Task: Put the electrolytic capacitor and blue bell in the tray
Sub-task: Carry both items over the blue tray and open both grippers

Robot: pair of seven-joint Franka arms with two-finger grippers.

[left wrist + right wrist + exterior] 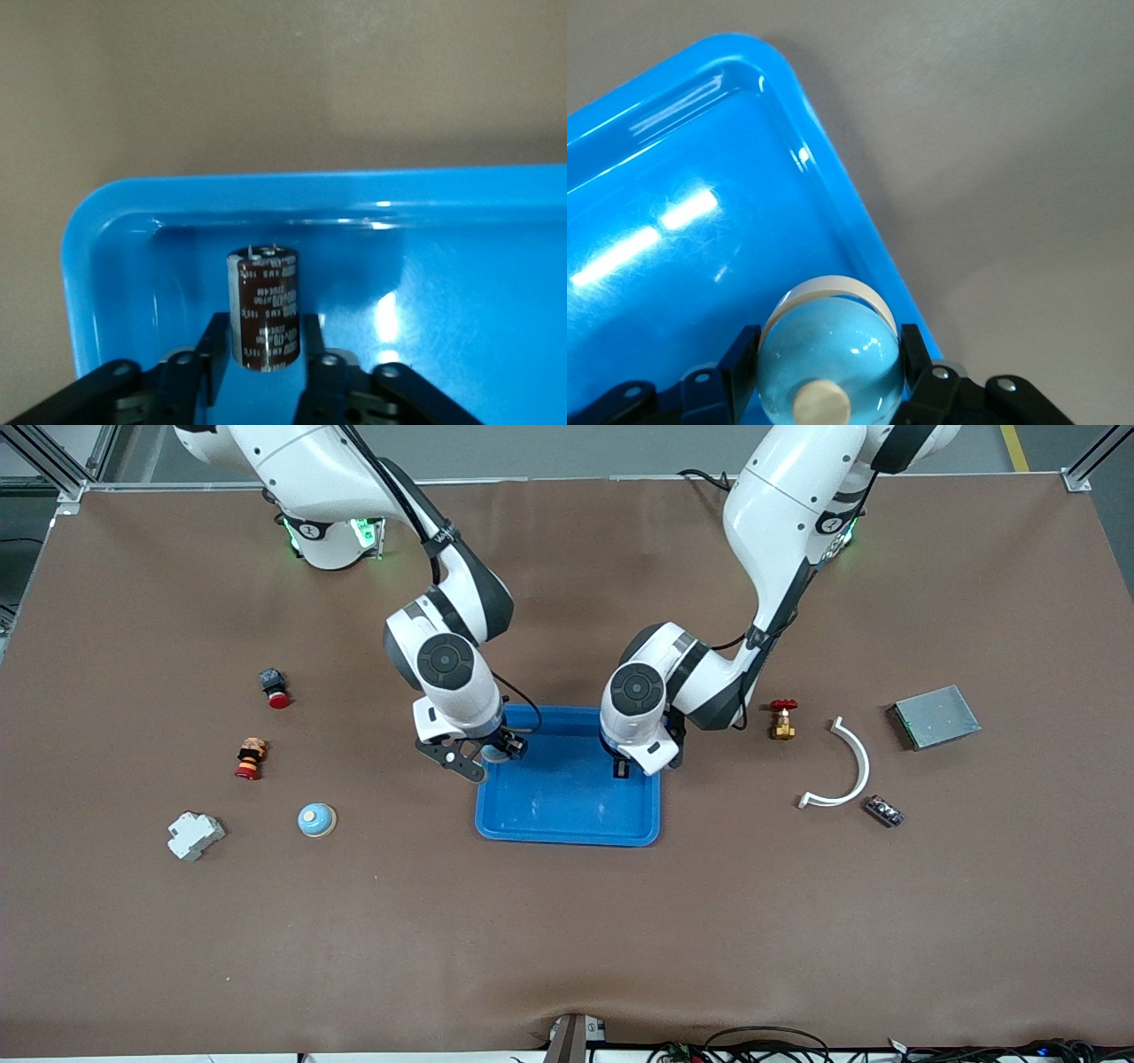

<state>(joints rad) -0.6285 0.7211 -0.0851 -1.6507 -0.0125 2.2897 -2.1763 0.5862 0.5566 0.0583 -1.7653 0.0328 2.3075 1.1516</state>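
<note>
Two bells are showing: one glossy pale-blue dome (316,819) is sitting on the brown mat toward the right arm's end, and a second blue bell (831,361) is being clamped by the right gripper (831,372) over the tray's (567,819) rim. One electrolytic capacitor (263,309), a dark brown printed cylinder, is lying on its side in a corner of the smooth blue plastic tray between the left gripper's (263,359) fingers; contact cannot be judged.
</note>
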